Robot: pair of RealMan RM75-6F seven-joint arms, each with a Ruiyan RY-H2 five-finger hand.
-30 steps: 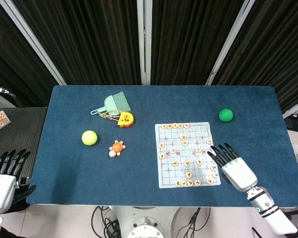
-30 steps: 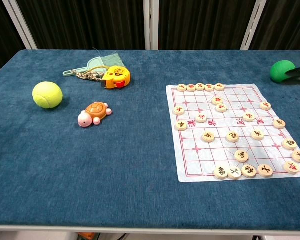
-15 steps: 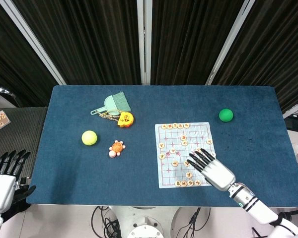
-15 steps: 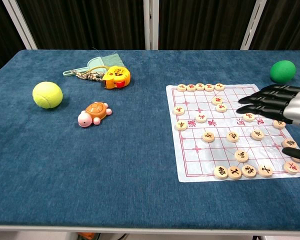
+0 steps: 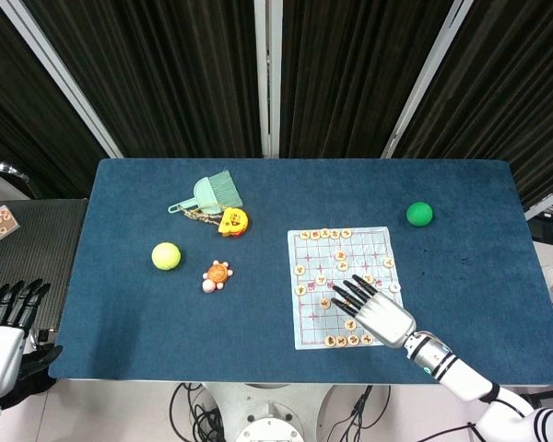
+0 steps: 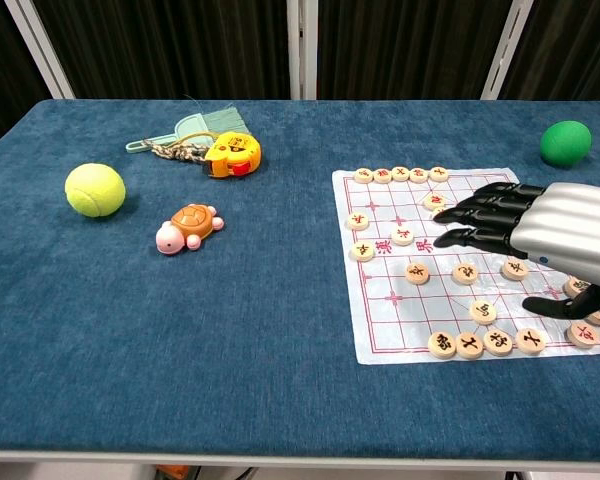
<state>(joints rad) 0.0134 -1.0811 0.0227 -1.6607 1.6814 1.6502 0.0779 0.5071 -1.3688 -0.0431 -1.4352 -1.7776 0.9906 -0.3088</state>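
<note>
Blue table (image 5: 129,304), chess mat (image 5: 376,241) (round pieces (image 6: 469,344) on it), tennis ball (image 5: 166,255), toy turtle (image 5: 217,275), green ball (image 5: 419,214)

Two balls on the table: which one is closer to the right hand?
The green ball, at the far right beyond the chess sheet. The yellow ball lies far left, past the toy turtle, well away from the right hand.

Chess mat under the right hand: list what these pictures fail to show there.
- White paper chess mat: in the chest view the silver right hand covers its right middle, so pieces beneath are hidden; its right edge is cut off by the frame.
- Round wooden chess pieces: in the head view their characters are too small to read.
- Black fingers: neither view settles whether they touch a piece.
- Left hand: head view, cut off by the frame's lower left edge.
</note>
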